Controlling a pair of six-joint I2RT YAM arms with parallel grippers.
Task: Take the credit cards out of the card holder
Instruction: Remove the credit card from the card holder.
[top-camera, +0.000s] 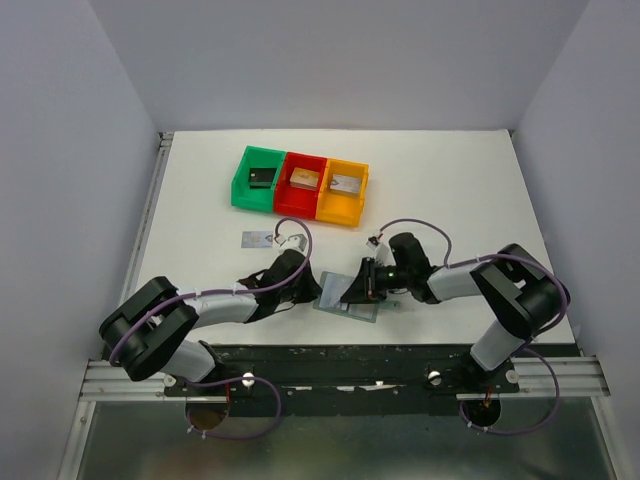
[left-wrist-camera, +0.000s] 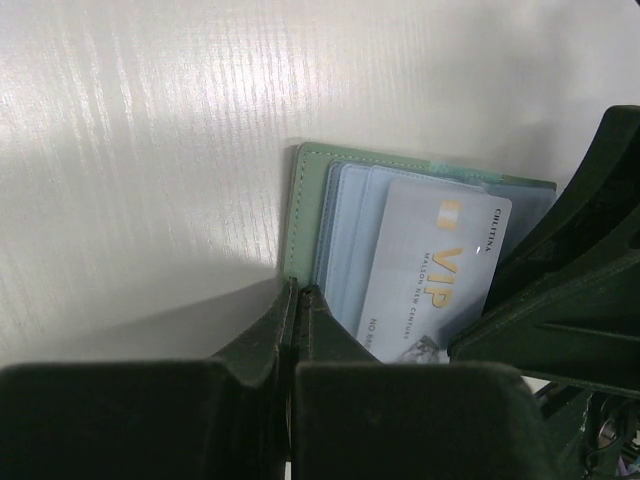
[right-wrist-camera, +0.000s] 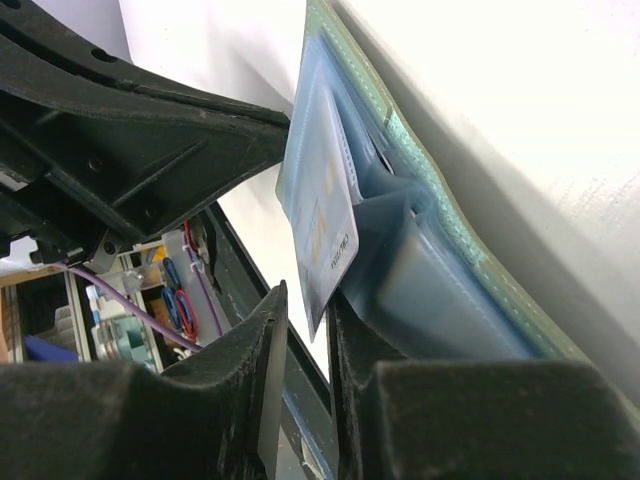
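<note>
Right gripper (right-wrist-camera: 305, 330) closes on a silvery credit card (right-wrist-camera: 325, 215); left gripper (left-wrist-camera: 298, 300), clenched, presses the card holder (left-wrist-camera: 305, 200).

VIP card (left-wrist-camera: 432, 270) lower end hidden behind left gripper; small print unreadable

The wallet (left-wrist-camera: 305, 200) is grey-green outside with pale blue pockets; its card (left-wrist-camera: 430, 270) is silver with gold lettering. Bins are green (top-camera: 258, 179), red (top-camera: 300, 184) and orange (top-camera: 343, 190) on a white worktop (top-camera: 450, 190).

Both arms crowd the card holder (top-camera: 352, 297); table (top-camera: 450, 200) beyond lies open.
</note>
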